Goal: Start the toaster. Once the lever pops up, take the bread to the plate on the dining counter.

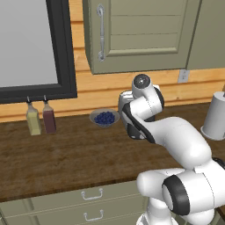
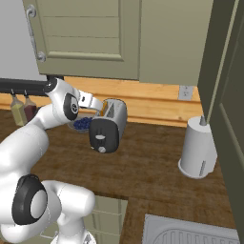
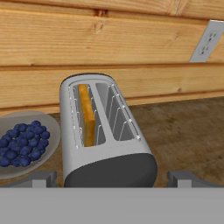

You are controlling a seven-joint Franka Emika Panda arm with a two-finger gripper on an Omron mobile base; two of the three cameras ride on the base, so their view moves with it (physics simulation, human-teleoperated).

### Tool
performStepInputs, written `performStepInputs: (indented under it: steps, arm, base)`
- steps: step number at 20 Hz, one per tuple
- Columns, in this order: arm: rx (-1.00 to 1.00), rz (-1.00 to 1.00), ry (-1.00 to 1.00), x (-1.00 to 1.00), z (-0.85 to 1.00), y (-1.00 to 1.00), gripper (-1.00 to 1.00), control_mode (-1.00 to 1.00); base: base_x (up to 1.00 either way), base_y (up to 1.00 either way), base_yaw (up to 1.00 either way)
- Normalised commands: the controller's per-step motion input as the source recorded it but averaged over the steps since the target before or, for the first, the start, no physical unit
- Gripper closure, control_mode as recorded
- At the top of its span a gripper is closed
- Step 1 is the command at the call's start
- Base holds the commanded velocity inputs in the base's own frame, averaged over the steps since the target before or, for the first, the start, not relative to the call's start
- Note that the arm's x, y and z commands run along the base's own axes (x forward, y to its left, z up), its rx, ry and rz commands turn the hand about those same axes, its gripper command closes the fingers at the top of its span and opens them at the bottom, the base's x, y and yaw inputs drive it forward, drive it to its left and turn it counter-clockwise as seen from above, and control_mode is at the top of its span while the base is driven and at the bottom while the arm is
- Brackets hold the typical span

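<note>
The silver-grey toaster stands on the wooden worktop against the plank wall, its dark end panel facing me. The bread stands on edge in its left slot, golden crust up. My gripper is open, and its two fingertips stand wide apart on either side of the toaster's near dark end, holding nothing. From the right base view, the hand reaches over the top left of the toaster, whose pale knob sits low on the end panel. The plate and the dining counter are out of view.
A bowl of blueberries sits just left of the toaster. Two bottles stand at the wall further left. A tall grey cylinder stands to the right, a wall outlet above. A sink lies at the front right.
</note>
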Motion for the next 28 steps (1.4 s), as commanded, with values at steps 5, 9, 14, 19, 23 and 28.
performStepInputs:
  steps: [5,9,14,19,23,28]
  arm:
    - [0.00,0.00,0.00,0.00,0.00,0.00,-1.00,-1.00]
    - [0.00,0.00,0.00,0.00,0.00,0.00,-1.00,-1.00]
    - [0.00,0.00,0.00,0.00,0.00,0.00,-1.00,-1.00]
    - [0.00,0.00,0.00,0.00,0.00,0.00,-1.00,-1.00]
    - [0.00,0.00,0.00,0.00,0.00,0.00,-1.00,-1.00]
    - [0.00,0.00,0.00,0.00,0.00,0.00,-1.00,-1.00]
  base:
    - [0.00,0.00,0.00]
    - [0.00,0.00,0.00]
    - [0.00,0.00,0.00]
    - [0.00,0.00,0.00]
    - [0.00,0.00,0.00]
    - [0.00,0.00,0.00]
